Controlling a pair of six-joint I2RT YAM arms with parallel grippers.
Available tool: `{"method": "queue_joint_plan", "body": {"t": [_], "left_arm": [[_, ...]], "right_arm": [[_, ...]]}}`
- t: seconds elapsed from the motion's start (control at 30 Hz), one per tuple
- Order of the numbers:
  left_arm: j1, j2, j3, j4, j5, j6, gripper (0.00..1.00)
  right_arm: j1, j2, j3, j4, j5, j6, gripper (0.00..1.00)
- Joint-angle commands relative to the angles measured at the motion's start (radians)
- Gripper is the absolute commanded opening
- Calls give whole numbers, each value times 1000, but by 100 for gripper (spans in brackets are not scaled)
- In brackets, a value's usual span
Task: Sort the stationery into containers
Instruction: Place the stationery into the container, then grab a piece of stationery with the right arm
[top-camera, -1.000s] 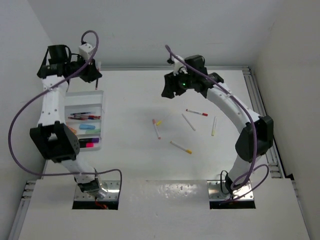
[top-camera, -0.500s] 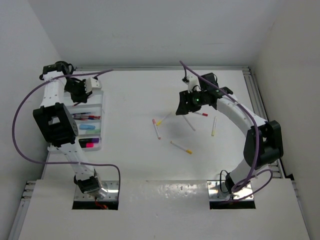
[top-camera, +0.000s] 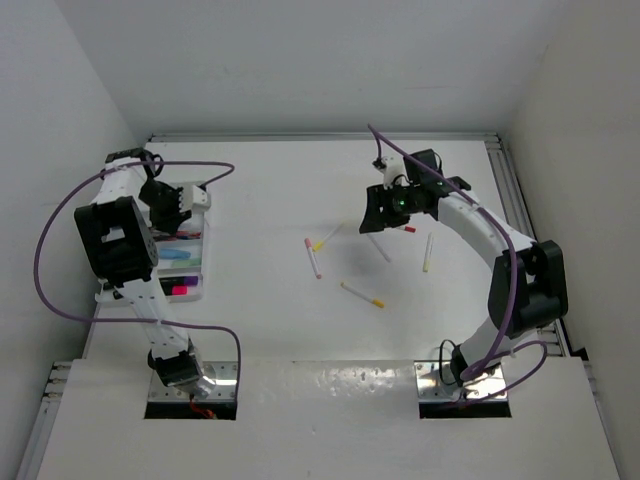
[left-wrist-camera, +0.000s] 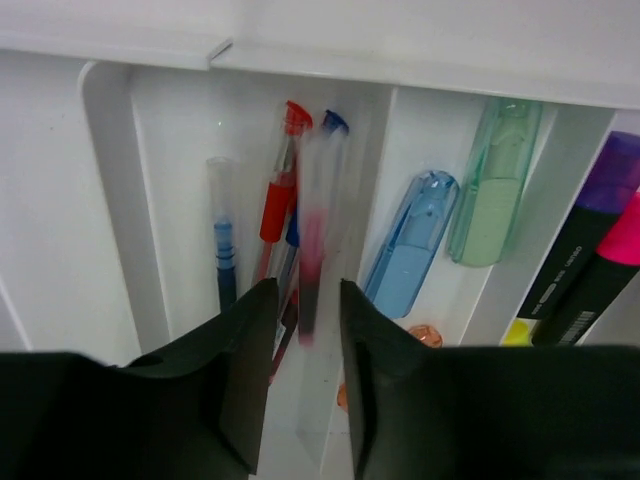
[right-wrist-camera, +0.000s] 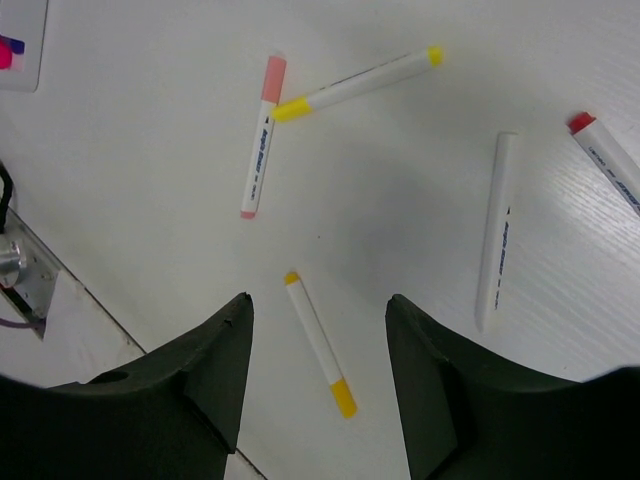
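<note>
I saw my left claw (left-wrist-camera: 303, 292) slightly parted over the tray (left-wrist-camera: 108, 200), a clear pen (left-wrist-camera: 312, 220) loose between; my right claw (right-wrist-camera: 318, 302) gaped above a yellow-tipped pen (right-wrist-camera: 320, 345).

Right gripper (right-wrist-camera: 318, 305) hangs over the white table (right-wrist-camera: 150, 60), fingers (right-wrist-camera: 215, 370) spread wide, nothing held. A yellow-capped pen (right-wrist-camera: 318, 342) lies between them, clear of both.

Relative to that pen:
- Beyond: a pink-capped pen (right-wrist-camera: 258, 140), its cap meeting one end of a slanted yellow-ended pen (right-wrist-camera: 355, 84).
- Right: a plain white pen (right-wrist-camera: 497, 230).
- Farther right: a red-capped pen (right-wrist-camera: 605, 160), cut by the frame edge.
- Far upper left: a tray corner (right-wrist-camera: 28, 70).
</note>
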Motion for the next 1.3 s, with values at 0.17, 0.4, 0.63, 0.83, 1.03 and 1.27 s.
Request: {"method": "queue_joint_plan", "body": {"t": [0.17, 0.4, 0.63, 0.83, 1.03, 1.27], "left_arm": [[-12, -12, 68, 40, 31, -45, 52], [7, -116, 200, -18, 342, -158, 53], [-13, -384, 85, 49, 614, -324, 58], [-114, -597, -93, 162, 622, -417, 59], [-186, -742, -250, 317, 619, -545, 62], [-219, -773, -271, 318, 610, -559, 62]], "right_arm": [[30, -7, -14, -93, 59, -111, 50], [157, -60, -158, -124, 182, -211, 38], [243, -92, -314, -24, 284, -193, 36], [274, -71, -367, 31, 358, -191, 35], [317, -36, -372, 40, 370, -193, 35], [354, 3, -383, 48, 367, -191, 35]]}}
